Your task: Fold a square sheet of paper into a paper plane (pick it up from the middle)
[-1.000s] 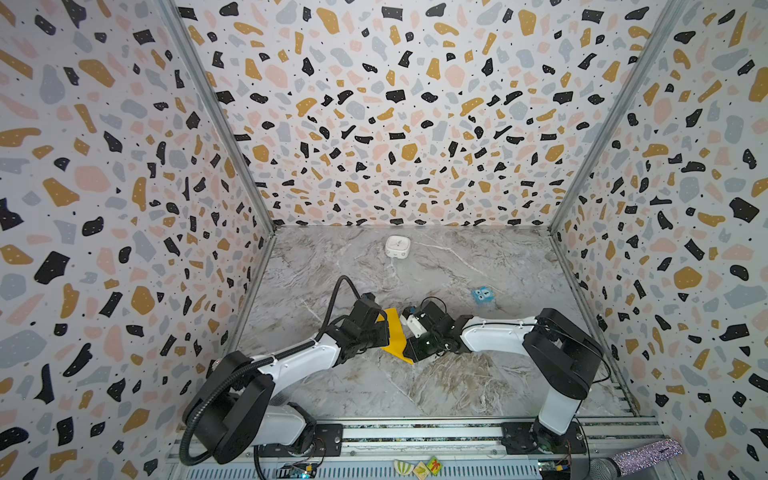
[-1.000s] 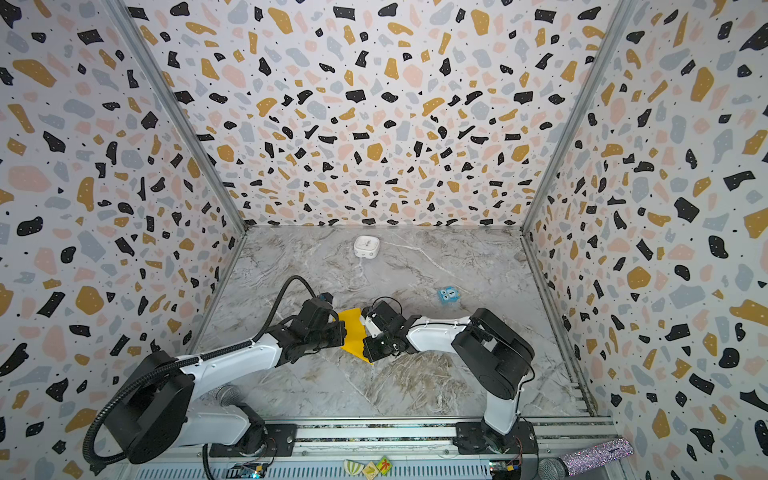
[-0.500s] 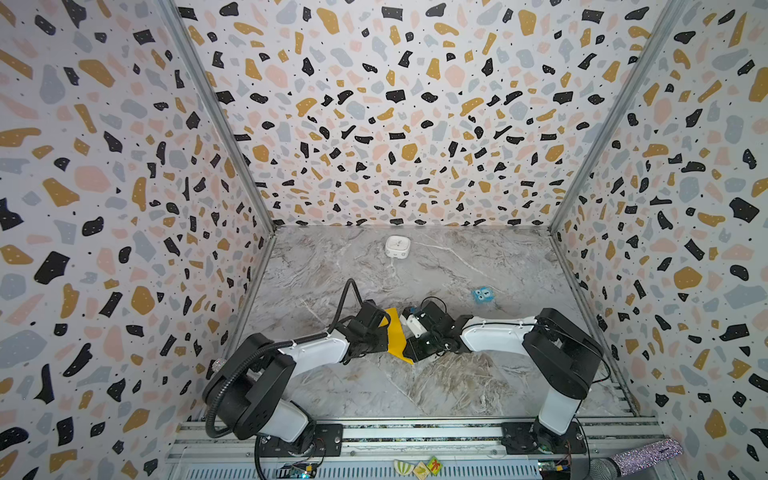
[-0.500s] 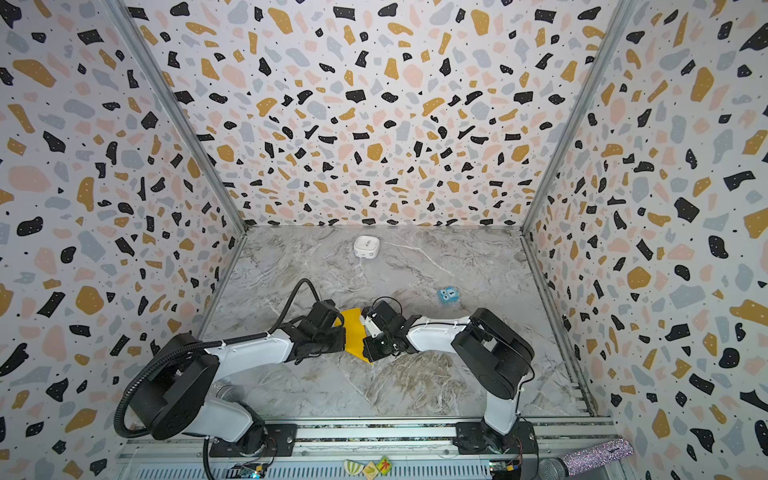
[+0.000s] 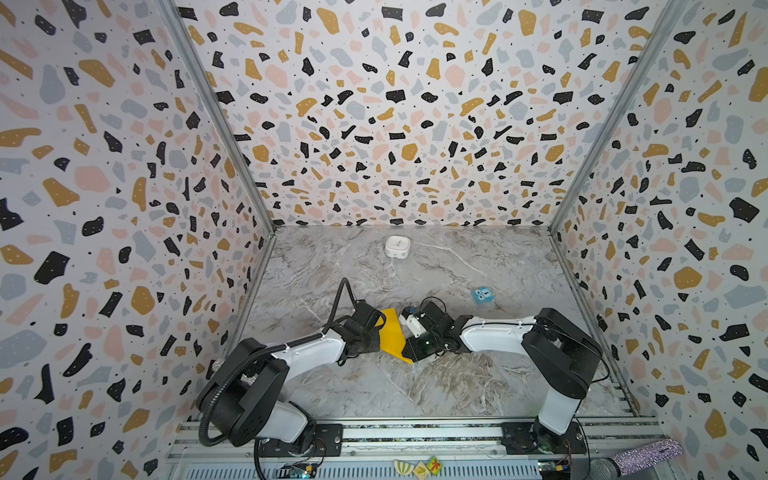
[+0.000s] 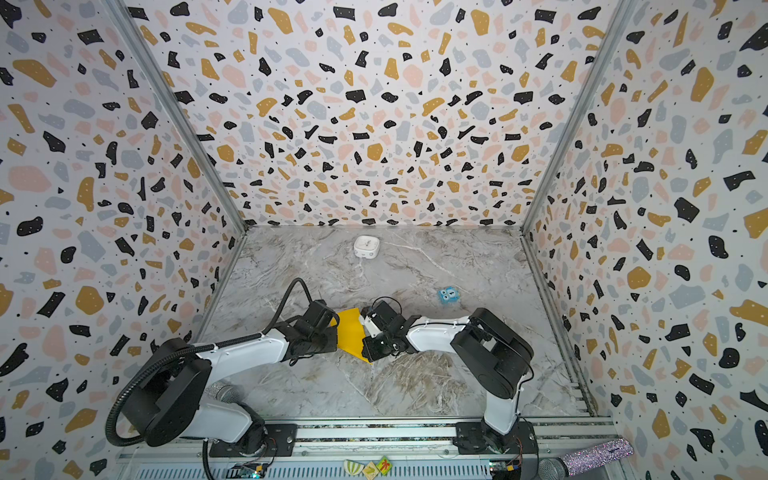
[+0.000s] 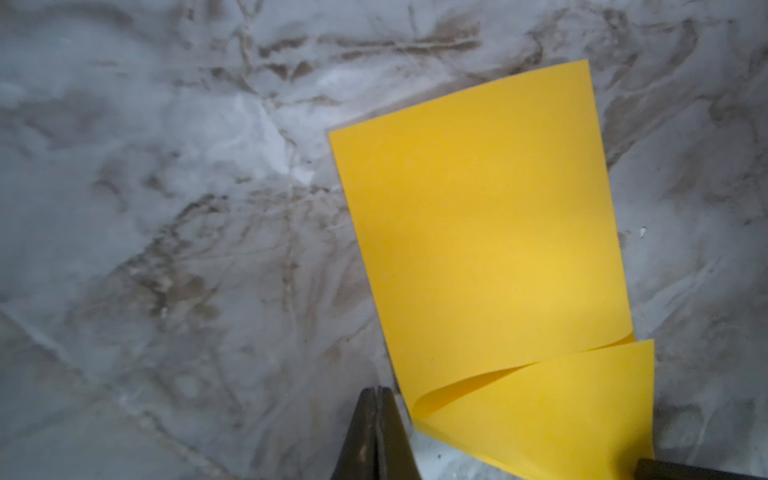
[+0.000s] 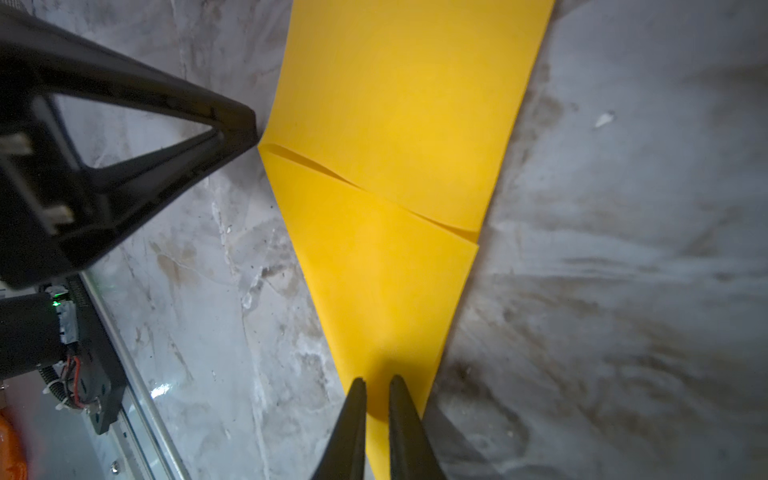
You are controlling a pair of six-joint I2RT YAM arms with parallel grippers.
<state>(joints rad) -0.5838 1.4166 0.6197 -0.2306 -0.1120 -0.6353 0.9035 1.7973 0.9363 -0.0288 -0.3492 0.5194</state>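
The square sheet of paper [image 5: 392, 334] is found flat on the surface [image 5: 415, 386], approx. mid-surface and somewhat near, lodged btw. the two pincers, w/ the arms brought in from left and right. One corner lies turned over as a triangular flap [image 8: 374, 270], but the fold is seen rounded, not sharp, esp. in the left wrist view, so the crease is judged not yet pressed. The left pincer [image 7: 377, 390] is shut w/ nothing in it. Its tip is at, or just beside, the sheet's left edge, right where the fold ends. It is on the move there, prob. to work the fold, while the right pincer is kept still at the flap's point. The right pincer [image 8: 377, 380] is narrow, a thin slit left btw. the jaws, and is held over the flap's pointed end. Nothing is seen clamped, and whether the paper is touched cannot be told. The step in hand is judged an early corner fold, i.e. the plane is far from done. The white box [image 5: 397, 247] at the far side and the blue cube [image 5: 482, 295] to the right are well apart and not involved.
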